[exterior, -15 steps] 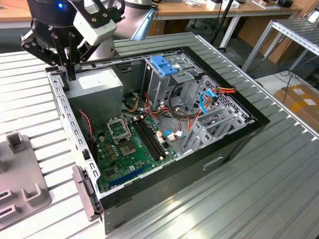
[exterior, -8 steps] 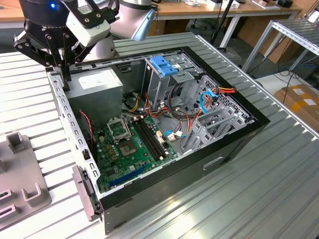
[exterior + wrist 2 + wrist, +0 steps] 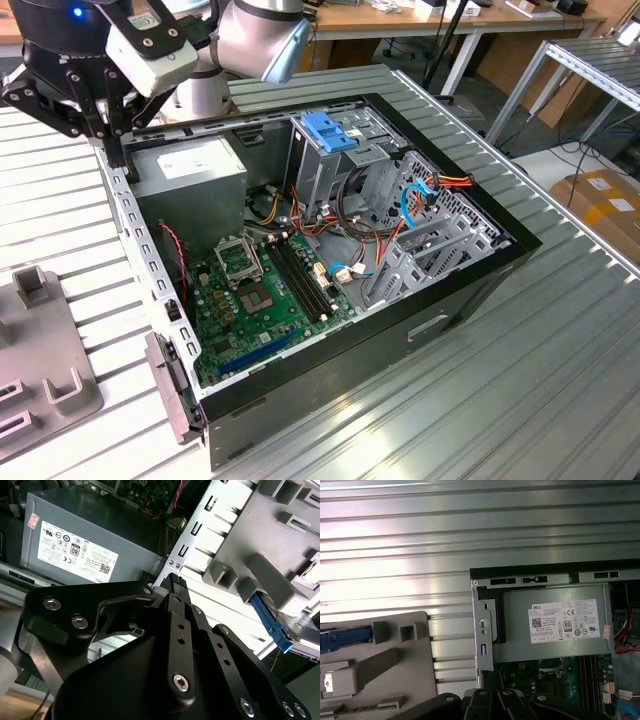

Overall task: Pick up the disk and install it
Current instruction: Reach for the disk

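— what crowds the arm's hand [image 3: 172, 582]?
— the grey power supply [image 3: 80, 545] and the punched rear wall of the open computer case [image 3: 440, 305]; the hand hangs over that corner, its fingers pressed together on nothing.
— and the disk [image 3: 345, 636]?
— in the first wrist view it lies in a grey moulded fixture [image 3: 395, 675] on the bench [image 3: 470, 525], beside the case and apart from the hand; its blue carrier edge shows.
— what sits inside the case?
— a green motherboard [image 3: 260, 300]; a metal drive cage [image 3: 330, 170] with a blue bracket [image 3: 325, 130] on top; red and blue cables [image 3: 408, 205].
— and around it?
— the bench is ribbed metal; wooden desks [image 3: 400, 15] and a cardboard box [image 3: 600, 200] stand behind.
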Available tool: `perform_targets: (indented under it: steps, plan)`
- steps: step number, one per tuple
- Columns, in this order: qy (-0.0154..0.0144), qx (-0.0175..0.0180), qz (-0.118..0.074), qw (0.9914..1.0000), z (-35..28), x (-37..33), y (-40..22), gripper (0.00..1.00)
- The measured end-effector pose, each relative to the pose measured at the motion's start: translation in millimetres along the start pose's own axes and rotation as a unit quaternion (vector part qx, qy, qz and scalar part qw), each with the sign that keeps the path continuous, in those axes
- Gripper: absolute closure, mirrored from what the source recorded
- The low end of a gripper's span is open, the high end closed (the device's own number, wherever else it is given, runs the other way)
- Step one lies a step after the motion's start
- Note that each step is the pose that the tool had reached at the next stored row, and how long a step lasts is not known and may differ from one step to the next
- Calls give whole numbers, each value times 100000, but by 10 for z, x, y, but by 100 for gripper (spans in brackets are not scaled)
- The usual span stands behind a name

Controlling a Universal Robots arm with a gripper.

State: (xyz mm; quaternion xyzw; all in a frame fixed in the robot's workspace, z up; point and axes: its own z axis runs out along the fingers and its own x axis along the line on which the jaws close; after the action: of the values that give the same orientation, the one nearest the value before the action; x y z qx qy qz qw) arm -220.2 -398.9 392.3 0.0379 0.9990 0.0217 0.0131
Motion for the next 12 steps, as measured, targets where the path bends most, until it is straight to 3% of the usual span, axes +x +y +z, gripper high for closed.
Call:
perform_targets:
  steps: [9,12]
  plan:
    - [-1,0,-1,100000,-1,152,-12,89]
    - [0,0,2,100000,-2,257,-20,89]
